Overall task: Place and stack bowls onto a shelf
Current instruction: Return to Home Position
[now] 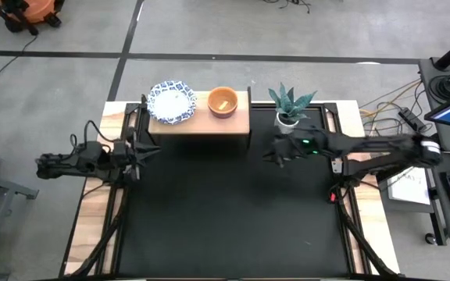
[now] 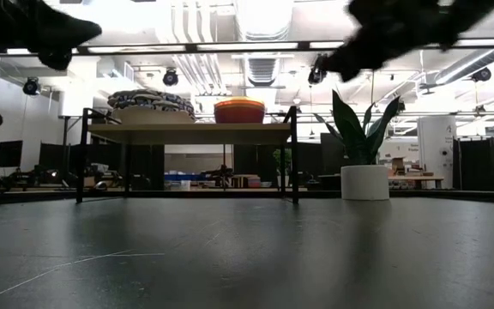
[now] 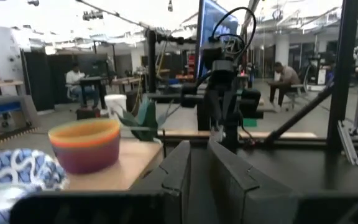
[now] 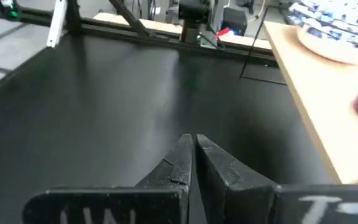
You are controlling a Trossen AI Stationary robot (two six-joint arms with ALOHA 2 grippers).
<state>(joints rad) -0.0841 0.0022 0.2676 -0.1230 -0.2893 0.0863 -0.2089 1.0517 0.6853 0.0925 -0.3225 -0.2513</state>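
Note:
The light-wood shelf (image 1: 241,121) stands on black legs at the table's far edge. On it rests a stack of white bowls with blue-patterned rims (image 1: 172,101) (image 2: 151,100) (image 3: 17,171). Beside that sits a nested stack of small plain bowls (image 1: 223,101) (image 2: 239,110) (image 3: 84,146), yellow and orange rims on top and purple outside. My left gripper (image 1: 141,148) (image 3: 199,149) hovers slightly open, off the shelf's left end. My right gripper (image 1: 269,153) (image 4: 193,138) hovers shut, right of the shelf, above the tabletop.
A spiky green plant in a white pot (image 1: 288,119) (image 2: 364,182) stands right of the shelf, just behind my right arm. The black tabletop (image 1: 225,211) stretches toward the near edge. People sit at desks in the room beyond.

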